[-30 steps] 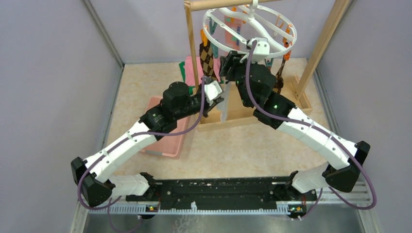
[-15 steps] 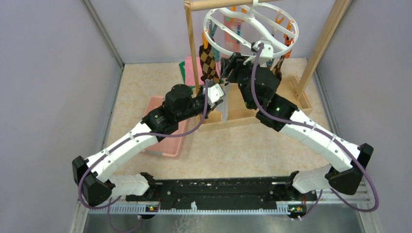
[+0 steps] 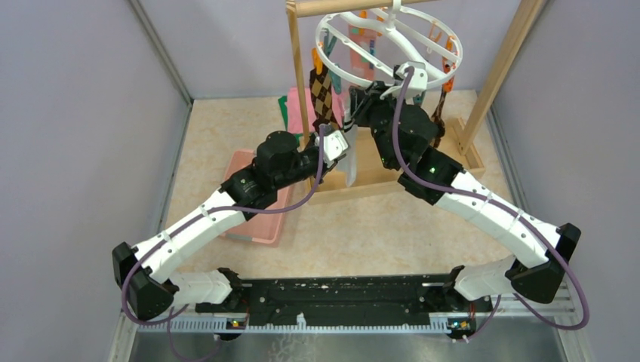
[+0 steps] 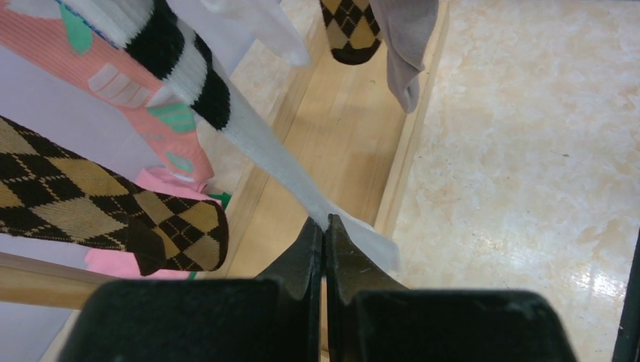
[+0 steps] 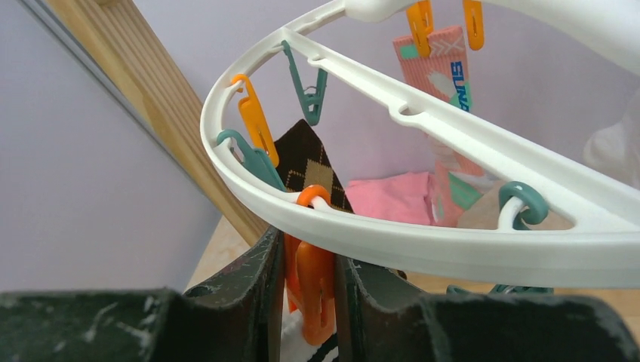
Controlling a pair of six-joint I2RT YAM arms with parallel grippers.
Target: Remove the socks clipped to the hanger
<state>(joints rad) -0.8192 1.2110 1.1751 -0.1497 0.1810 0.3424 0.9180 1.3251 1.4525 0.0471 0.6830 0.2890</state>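
Pinched toe: left gripper fingers together on white striped-cuff sock, cuff end cut off at frame top. On hanger rim, right gripper clamps orange clip; clip mouth hidden below.

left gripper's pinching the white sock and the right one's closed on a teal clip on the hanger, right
Not quite. The right gripper is closed on an orange clip, not a teal one; the right wrist view shows it. The rest holds: the left gripper pinches the white sock, and that clip hangs from the hanger.
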